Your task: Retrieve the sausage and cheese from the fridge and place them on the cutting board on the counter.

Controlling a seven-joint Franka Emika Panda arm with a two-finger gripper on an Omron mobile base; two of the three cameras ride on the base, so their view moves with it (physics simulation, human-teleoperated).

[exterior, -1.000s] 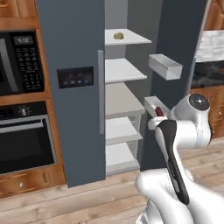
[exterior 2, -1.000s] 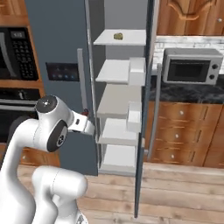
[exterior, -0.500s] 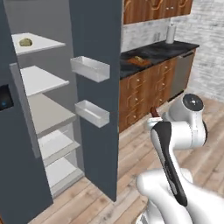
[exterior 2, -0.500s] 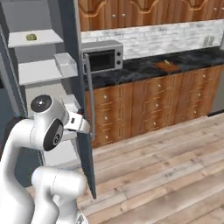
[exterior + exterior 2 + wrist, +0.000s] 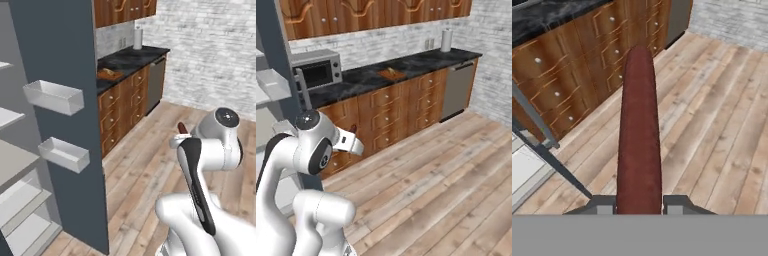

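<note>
Hand view shows my gripper [image 5: 639, 204] clamped on the sausage [image 5: 639, 135]. Far off, I see the cutting board [image 5: 392, 74] on the counter [image 5: 421, 62].

The base has been turned away from the fridge [image 5: 60, 100], so both base views are now swung toward the counter [image 5: 406, 67] with the cutting board [image 5: 392, 74]. The sausage [image 5: 639, 135] has been carried along, clamped in the pincer [image 5: 639, 204].

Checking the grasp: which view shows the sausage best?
Hand view: the sausage runs full length up from between the shut jaws. Left base view shows its tip above the wrist; right base view gives a small dark sliver.
</note>
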